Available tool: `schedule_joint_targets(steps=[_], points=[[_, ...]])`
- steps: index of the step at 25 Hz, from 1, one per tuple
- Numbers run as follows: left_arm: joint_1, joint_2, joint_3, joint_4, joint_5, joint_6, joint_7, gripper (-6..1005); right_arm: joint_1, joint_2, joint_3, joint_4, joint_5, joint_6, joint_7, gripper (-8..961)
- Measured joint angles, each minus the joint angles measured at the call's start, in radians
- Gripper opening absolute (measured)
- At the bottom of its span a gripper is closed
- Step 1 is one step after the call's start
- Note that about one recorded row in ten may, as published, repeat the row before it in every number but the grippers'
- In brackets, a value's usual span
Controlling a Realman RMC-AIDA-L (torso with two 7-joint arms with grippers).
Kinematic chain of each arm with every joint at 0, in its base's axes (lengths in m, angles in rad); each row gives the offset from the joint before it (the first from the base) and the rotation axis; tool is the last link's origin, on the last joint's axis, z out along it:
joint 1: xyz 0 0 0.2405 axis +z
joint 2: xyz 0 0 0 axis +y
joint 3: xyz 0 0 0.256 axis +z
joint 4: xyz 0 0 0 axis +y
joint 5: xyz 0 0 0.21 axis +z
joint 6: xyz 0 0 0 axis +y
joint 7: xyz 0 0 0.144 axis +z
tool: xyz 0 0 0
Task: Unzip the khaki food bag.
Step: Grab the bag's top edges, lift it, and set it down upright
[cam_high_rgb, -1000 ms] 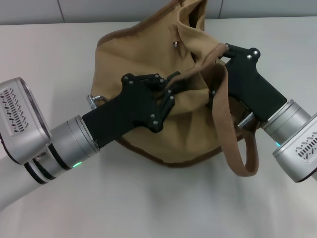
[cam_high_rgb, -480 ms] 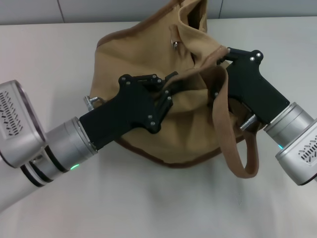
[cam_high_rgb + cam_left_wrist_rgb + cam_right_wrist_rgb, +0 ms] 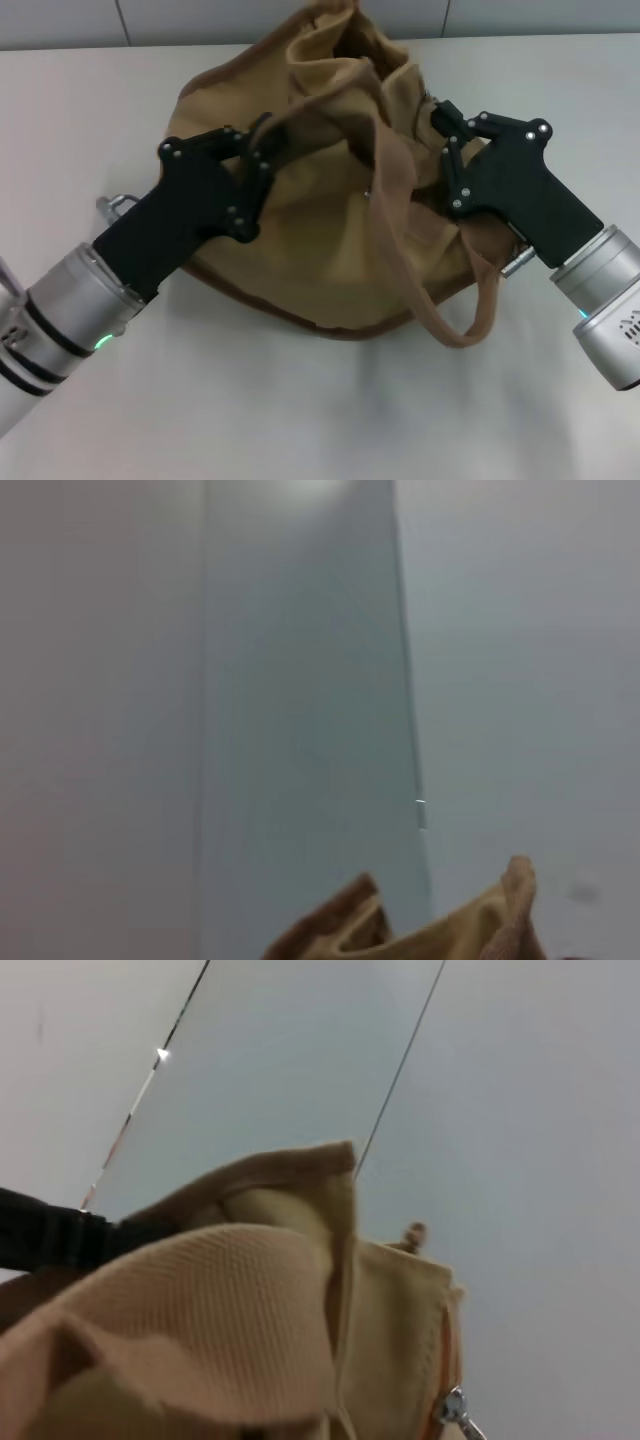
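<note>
The khaki food bag [image 3: 320,250] lies slumped in the middle of the table, top crumpled, with one webbing handle [image 3: 455,325] looping off its front right. My left gripper [image 3: 258,160] is at the bag's upper left, shut on the fabric by the dark top seam. My right gripper [image 3: 440,135] is at the bag's upper right end, shut on the fabric there. The right wrist view shows bag cloth [image 3: 220,1310] close up and a small metal zipper pull [image 3: 453,1406]. The left wrist view shows only a bag edge [image 3: 450,930].
The bag rests on a pale grey table [image 3: 300,420]. A grey wall [image 3: 200,20] runs along the table's far edge. Both arms' silver wrists [image 3: 70,310] flank the bag at the front left and front right.
My left gripper has pulled left from the bag's middle to its upper left. The bag's top has spread and shifted left. My right gripper has stayed at the right end.
</note>
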Motion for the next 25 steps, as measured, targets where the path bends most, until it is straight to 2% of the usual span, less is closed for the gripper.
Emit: schedule_joint_targets(steps=[11,20,25], points=[[0.083,0.004,-0.104,0.027,-0.003,0.052,-0.010,85,-0.027,0.000,0.001,-0.002,0.001,0.000,-0.001,16],[0.158,0.006,-0.223,0.028,-0.007,0.070,-0.011,86,-0.049,0.000,0.001,-0.014,0.006,0.002,-0.001,22],[0.186,0.006,-0.234,0.033,-0.007,0.067,-0.012,87,-0.054,0.000,0.003,-0.014,0.008,-0.001,-0.001,25]])
